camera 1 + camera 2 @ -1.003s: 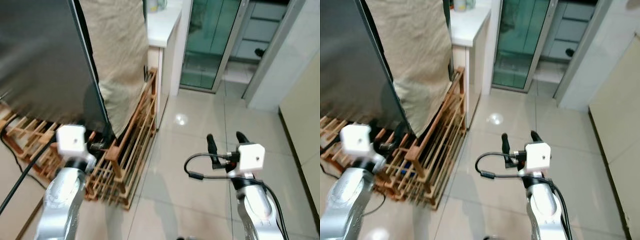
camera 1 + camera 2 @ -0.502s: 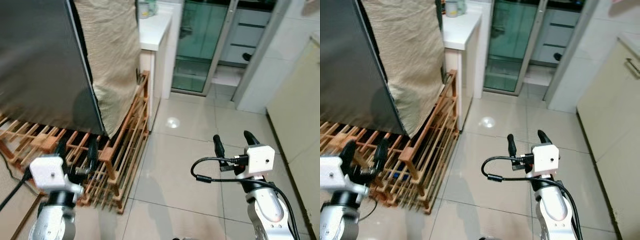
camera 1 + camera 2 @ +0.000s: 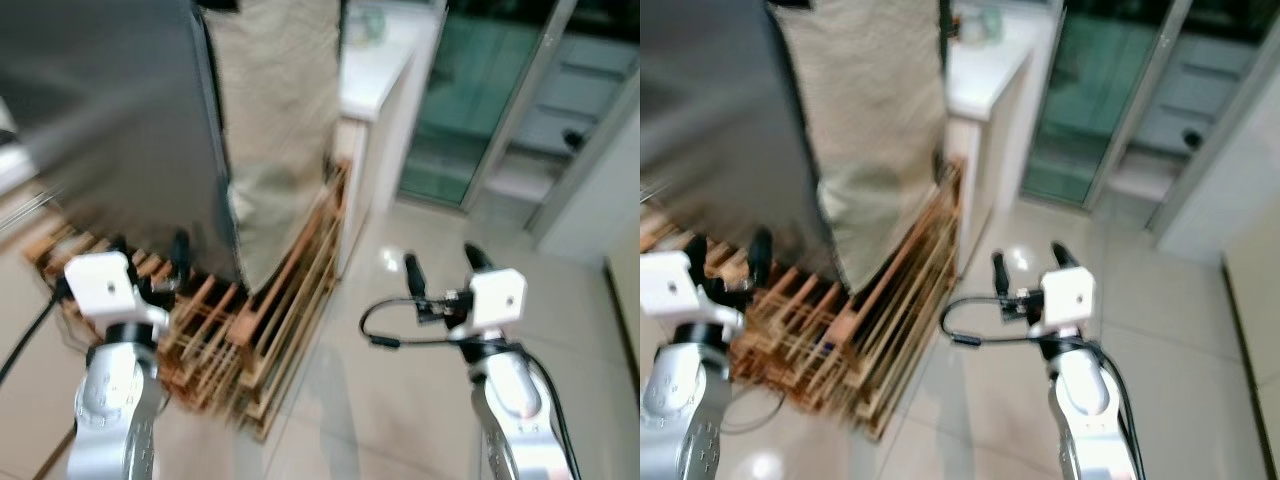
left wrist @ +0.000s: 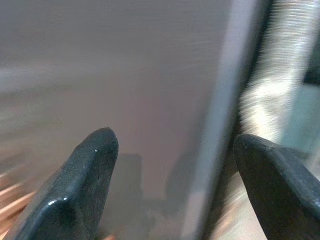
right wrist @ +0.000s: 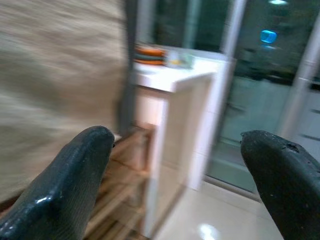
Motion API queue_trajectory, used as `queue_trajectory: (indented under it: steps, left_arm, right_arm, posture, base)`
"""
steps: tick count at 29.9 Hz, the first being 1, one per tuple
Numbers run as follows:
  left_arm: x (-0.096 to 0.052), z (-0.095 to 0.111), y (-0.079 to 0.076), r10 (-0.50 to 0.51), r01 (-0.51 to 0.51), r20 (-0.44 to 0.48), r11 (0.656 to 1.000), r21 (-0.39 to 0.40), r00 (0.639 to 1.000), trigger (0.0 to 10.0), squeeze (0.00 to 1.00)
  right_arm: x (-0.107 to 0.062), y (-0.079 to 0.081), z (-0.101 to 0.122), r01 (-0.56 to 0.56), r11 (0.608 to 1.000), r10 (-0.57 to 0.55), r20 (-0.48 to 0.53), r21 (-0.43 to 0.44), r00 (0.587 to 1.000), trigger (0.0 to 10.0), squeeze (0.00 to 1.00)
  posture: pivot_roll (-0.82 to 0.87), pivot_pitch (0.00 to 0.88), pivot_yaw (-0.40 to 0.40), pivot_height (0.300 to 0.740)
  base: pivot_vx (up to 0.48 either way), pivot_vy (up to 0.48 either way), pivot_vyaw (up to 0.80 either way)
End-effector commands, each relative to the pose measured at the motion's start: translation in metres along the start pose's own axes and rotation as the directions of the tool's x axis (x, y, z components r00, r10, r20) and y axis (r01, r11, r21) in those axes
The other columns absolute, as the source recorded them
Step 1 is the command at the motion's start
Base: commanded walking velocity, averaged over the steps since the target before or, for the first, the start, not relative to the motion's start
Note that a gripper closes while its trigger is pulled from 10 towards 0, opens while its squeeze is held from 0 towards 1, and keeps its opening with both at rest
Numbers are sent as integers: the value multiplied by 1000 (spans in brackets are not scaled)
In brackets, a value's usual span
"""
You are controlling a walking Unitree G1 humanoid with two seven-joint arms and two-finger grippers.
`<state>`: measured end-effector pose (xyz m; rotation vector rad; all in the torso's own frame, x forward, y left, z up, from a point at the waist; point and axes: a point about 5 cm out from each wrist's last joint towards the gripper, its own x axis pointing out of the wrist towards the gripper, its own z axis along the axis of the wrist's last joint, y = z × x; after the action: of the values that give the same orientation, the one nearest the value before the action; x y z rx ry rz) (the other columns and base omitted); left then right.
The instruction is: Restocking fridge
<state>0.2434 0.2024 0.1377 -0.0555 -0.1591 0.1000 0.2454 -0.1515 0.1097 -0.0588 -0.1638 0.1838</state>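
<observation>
The camera is swinging back toward the fridge (image 3: pixel 110 110), blurring the scene, so the pallet (image 3: pixel 250 340) and cloth (image 3: pixel 280 130) are sliding toward the middle. The left gripper (image 3: pixel 148 262) is rising again, fingers spread, up before the fridge's dark side. The right gripper (image 3: pixel 440 268) is sitting slightly higher over the floor (image 3: pixel 400 400).

Two silver arms end in white box-shaped wrist blocks. Each carries a gripper, the left gripper (image 3: pixel 150 252) and right gripper (image 3: pixel 438 264), with long black fingers. A black cable (image 3: pixel 385 322) loops beside the right block.
</observation>
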Motion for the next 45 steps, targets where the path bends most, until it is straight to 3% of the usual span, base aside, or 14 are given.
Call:
queue_trajectory:
  steps: [1, 9, 12, 14, 17, 24, 26, 27, 32, 38, 45]
  left_arm:
    - [7, 13, -10, -63, 64, 46, 998, -22, 997, 10000, 0]
    - [1, 17, -8, -110, 110, 42, 994, 1, 993, 10000, 0]
    - [4, 17, 1, -117, 116, 39, 993, 31, 992, 10000, 0]
    - [9, 18, 3, -133, 131, 31, 991, 36, 991, 10000, 0]
    - [18, 21, -5, -168, 167, 35, 985, 42, 985, 10000, 0]
    - [31, 19, -16, -155, 154, 15, 988, 25, 988, 10000, 0]
    - [35, 16, -17, -146, 146, -2, 989, 22, 989, 10000, 0]
    - [45, 12, -13, -114, 115, -34, 993, 24, 993, 10000, 0]
    - [53, 18, -12, -110, 110, -14, 994, -14, 994, 10000, 0]
    - [51, 21, -21, -182, 182, 3, 981, -70, 983, 10000, 0]
    - [43, 22, -28, -263, 263, 5, 963, -67, 965, 10000, 0]
  right_arm:
    - [1, -7, -2, 21, 1000, -21, -19, -2, 1000, 10000, 0]
    - [2, -3, -5, 7, 1000, -7, -34, 7, 999, 10000, 0]
    - [2, -3, -9, 7, 1000, -6, -49, 12, 999, 10000, 0]
    - [3, -2, -11, -3, 1000, 4, -59, 13, 998, 10000, 0]
    - [5, -2, -12, -9, 1000, 10, -61, 13, 998, 10000, 0]
    - [8, -1, -12, -10, 1000, 11, -58, 19, 998, 10000, 0]
    - [9, 0, -13, -11, 1000, 13, -58, 21, 998, 10000, 0]
    - [9, 0, -13, -15, 1000, 16, -58, 24, 998, 10000, 0]
    - [8, -2, -14, -11, 1000, 12, -60, 21, 998, 10000, 0]
    - [6, -4, -14, -7, 1000, 8, -63, 20, 998, 10000, 0]
    - [5, -5, -15, -6, 1000, 7, -74, 13, 997, 10000, 0]
  posture:
    - [-51, 0, -12, 740]
    - [-47, 0, -13, 740]
    - [-43, 0, -20, 740]
    - [-38, 0, -24, 740]
    - [-37, 0, -23, 740]
    - [-38, 0, -24, 740]
    - [-41, 0, -24, 740]
    - [-49, 0, -21, 740]
    - [-56, 0, -19, 740]
    - [-60, 0, -18, 740]
    - [-58, 0, -19, 740]
  base:
    - [0, 0, 0]
    - [0, 0, 0]
    - [0, 0, 0]
    - [0, 0, 0]
    - [0, 0, 0]
    - [0, 0, 0]
    - [0, 0, 0]
    - [0, 0, 0]
    - [0, 0, 0]
    - [0, 0, 0]
    - [0, 0, 0]
